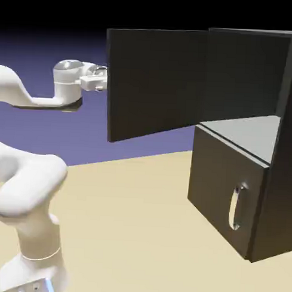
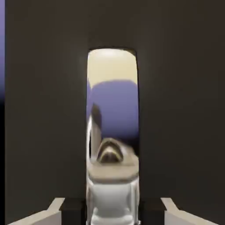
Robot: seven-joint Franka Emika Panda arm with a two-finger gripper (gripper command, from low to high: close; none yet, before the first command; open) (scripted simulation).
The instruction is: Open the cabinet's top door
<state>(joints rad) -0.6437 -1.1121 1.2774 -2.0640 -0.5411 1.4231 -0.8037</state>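
Observation:
The dark cabinet (image 1: 282,178) stands at the exterior view's right. Its top door (image 1: 154,83) is swung wide open, inner face showing, and the upper compartment (image 1: 250,132) is bare. My gripper (image 1: 102,82) sits at the door's free edge, its fingers hidden behind the panel. In the hand view the dark door panel (image 2: 44,110) fills the frame. The silver loop handle (image 2: 113,132) runs upright through the middle between my two grey fingertips (image 2: 57,211). My gripper (image 2: 113,214) is shut on that handle.
The lower door (image 1: 218,181) is closed, and its silver loop handle (image 1: 236,206) faces out. The tan table (image 1: 127,231) stretches between the robot's base (image 1: 32,269) and the cabinet. My arm (image 1: 19,95) reaches in from the left.

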